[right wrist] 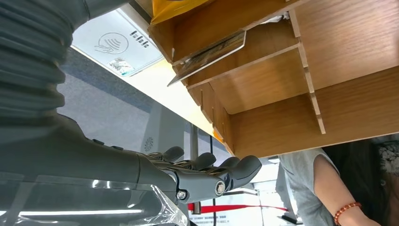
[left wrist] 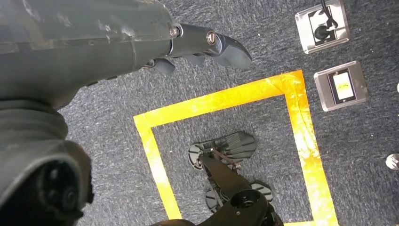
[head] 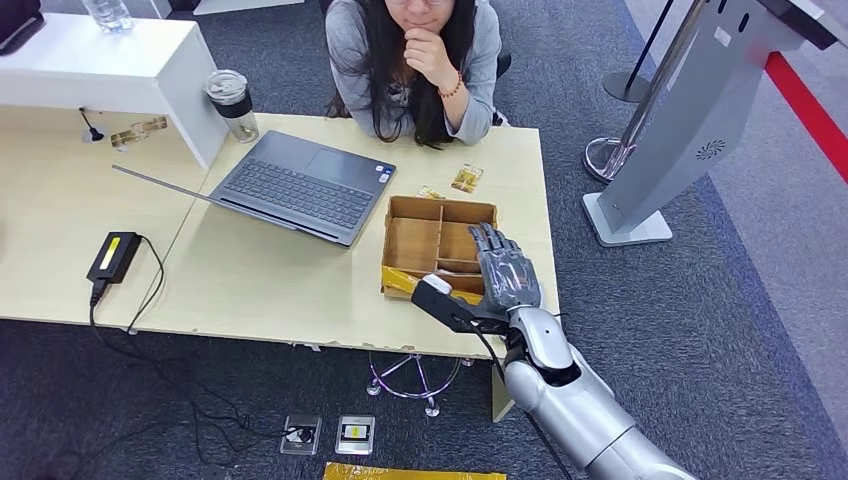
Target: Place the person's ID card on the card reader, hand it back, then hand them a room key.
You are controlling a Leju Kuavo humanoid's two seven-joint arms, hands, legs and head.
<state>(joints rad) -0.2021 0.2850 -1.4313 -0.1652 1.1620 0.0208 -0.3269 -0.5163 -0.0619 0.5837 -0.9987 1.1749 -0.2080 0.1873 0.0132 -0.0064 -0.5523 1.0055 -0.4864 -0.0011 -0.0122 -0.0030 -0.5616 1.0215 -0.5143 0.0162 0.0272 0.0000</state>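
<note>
The right hand (head: 507, 268) hovers over the wooden divided box (head: 420, 212) that sits near the desk's (head: 260, 285) right front edge, its fingers held straight and close together, gripping nothing. In the right wrist view the fingers (right wrist: 226, 170) point out level, well above the desk, not curled round anything. A thin card (right wrist: 209, 57) leans in one compartment beside the white card reader (right wrist: 117, 42); whether it is the ID card or a room key I cannot tell. Two small cards (head: 467, 178) lie on the desk beyond the box, toward the far edge in front of the seated person (head: 420, 60), who rests chin on hand.

The left hand (left wrist: 207, 44) hangs at the robot's side over the carpet, its fingers loosely curved and holding nothing, well apart from the desk.

The move likely turns on this: the box's cards lie directly beneath and slightly ahead of the right hand, with the leaning card's long edge running along its slot, so the right hand is plainly the nearer one, needing to dip and pinch rather than travel
</note>
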